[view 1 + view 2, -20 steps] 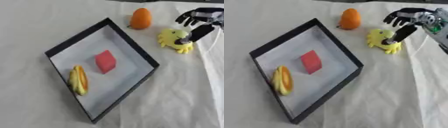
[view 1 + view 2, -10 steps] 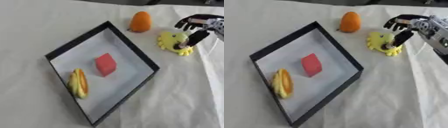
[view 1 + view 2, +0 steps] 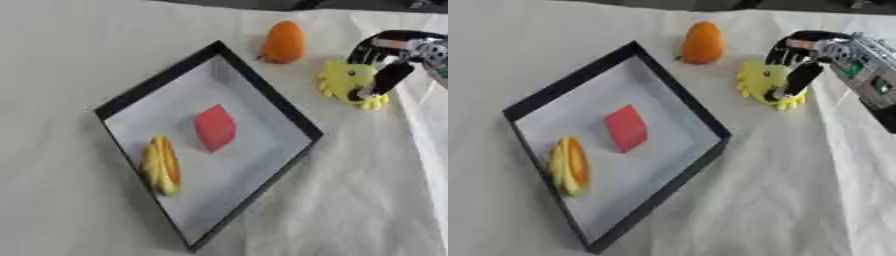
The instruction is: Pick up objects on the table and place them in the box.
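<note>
A shallow box (image 3: 262, 95) with black walls and a pale floor lies turned like a diamond on a cream cloth-covered table (image 3: 70, 45), left of centre. Inside the box, a red block (image 3: 215, 127) stands near the middle of the floor, and a yellow-and-orange banana-like toy (image 3: 161, 165) lies nearer and to the left of it, close to the box's left wall. Outside the box, on the cloth near the top centre of the view, an orange egg-shaped object (image 3: 284, 42) stands just beyond the box's far corner. To its right and slightly nearer lies a yellow toy with lobed edges (image 3: 343, 81), flat on the cloth and apart from both the box and the orange object. The right hand (image 3: 802, 62) enters from the right edge, its silver-and-black forearm running off toward the right side of the view. Its dark fingers (image 3: 385, 80) arch over the yellow toy and curl downward, with the fingertips at the toy's far edge and the thumb tip on its near side; whether they actually pinch the toy or only touch it cannot be told. The toy remains on the table surface beneath the hand. The left hand appears in neither view.
</note>
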Controlling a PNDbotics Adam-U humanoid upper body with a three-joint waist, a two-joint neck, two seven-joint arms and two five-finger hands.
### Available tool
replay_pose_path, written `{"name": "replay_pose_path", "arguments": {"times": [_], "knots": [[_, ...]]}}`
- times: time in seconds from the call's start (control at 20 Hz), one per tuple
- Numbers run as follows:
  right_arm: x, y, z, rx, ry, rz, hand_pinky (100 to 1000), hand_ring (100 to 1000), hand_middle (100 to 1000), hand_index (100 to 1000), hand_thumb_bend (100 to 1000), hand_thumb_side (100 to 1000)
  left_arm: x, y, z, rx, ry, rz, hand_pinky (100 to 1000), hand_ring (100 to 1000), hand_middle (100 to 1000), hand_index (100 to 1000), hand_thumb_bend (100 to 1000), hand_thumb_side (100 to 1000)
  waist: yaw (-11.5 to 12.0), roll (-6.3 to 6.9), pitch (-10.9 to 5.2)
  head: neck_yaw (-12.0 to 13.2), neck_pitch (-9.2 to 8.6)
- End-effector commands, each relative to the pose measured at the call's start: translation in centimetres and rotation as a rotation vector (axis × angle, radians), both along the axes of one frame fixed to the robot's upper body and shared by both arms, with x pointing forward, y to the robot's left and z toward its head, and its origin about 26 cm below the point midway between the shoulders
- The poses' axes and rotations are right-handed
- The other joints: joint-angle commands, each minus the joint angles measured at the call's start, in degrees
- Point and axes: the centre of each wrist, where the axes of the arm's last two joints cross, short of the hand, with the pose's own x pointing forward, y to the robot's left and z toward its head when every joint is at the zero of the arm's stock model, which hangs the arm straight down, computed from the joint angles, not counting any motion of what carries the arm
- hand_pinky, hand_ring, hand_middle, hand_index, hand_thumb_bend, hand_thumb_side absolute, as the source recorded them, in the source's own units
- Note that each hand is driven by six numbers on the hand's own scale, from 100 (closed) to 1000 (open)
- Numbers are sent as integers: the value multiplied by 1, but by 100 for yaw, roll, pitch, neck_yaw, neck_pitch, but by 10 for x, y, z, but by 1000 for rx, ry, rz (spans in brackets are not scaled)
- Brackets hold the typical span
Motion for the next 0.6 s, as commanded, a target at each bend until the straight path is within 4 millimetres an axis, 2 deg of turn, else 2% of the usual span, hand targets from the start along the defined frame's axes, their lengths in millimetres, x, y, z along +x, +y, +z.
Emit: {"name": "replay_pose_path", "arguments": {"times": [0.05, 0.15, 0.45, 0.6], "knots": [[-8, -2, 13, 6, -34, 5, 826, 719, 580, 654, 371, 100, -4, 4, 10, 10, -35, 10, 851, 794, 747, 808, 390, 578, -16, 17, -6, 13, 63], [-12, 3, 17, 27, -53, 11, 816, 708, 577, 651, 294, 100, -4, 4, 11, 12, -36, 9, 854, 794, 747, 807, 389, 578, -30, 15, -18, 18, 84], [-18, 10, 23, 51, -48, 27, 811, 699, 553, 630, 220, 100, -4, 3, 11, 16, -37, 3, 857, 794, 746, 806, 388, 578, -46, 1, -56, 12, 121], [-25, 15, 32, 55, -69, 50, 811, 700, 557, 635, 204, 100, -5, 5, 11, 16, -39, 9, 857, 794, 746, 805, 388, 575, -62, -3, -81, 20, 137]]}}
